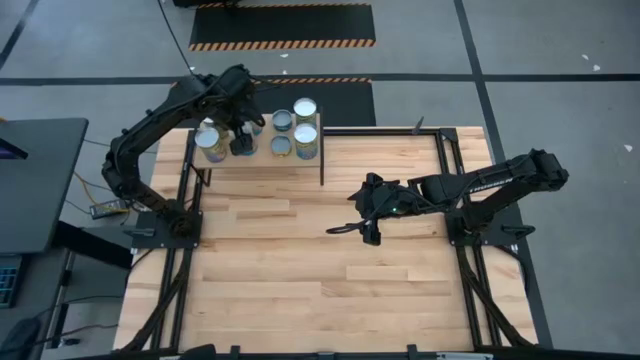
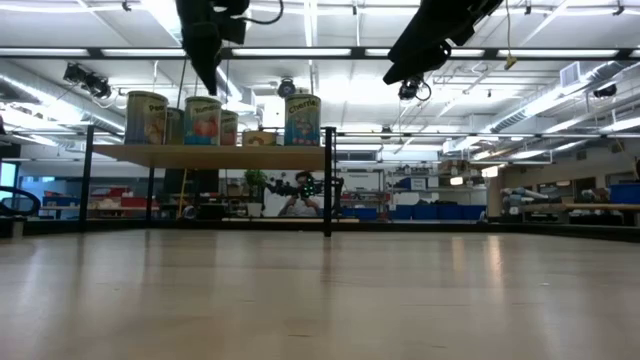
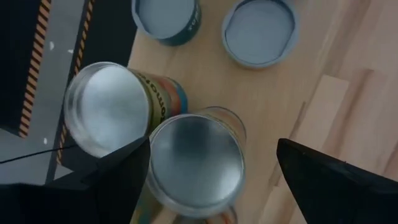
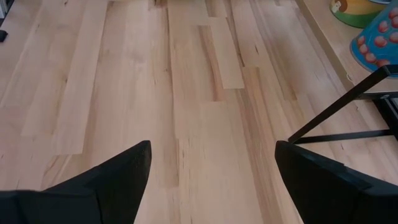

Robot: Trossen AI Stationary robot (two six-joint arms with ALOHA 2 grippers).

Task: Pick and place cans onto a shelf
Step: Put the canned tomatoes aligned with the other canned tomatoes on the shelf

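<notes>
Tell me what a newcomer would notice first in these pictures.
The cluster of cans standing upright on the raised wooden shelf at the table's far edge draws the eye first. The left gripper hangs directly over the shelf's left end, fingers spread above one silver can top. The right gripper hovers open over the bare middle of the table, holding nothing.

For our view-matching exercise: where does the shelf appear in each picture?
High view: the shelf, upper left of centre.
Low view: left half, raised, seen edge-on.
Left wrist view: middle of frame, under the cans.
Right wrist view: upper right corner.
Shared landmark: the cans standing on it.
</notes>
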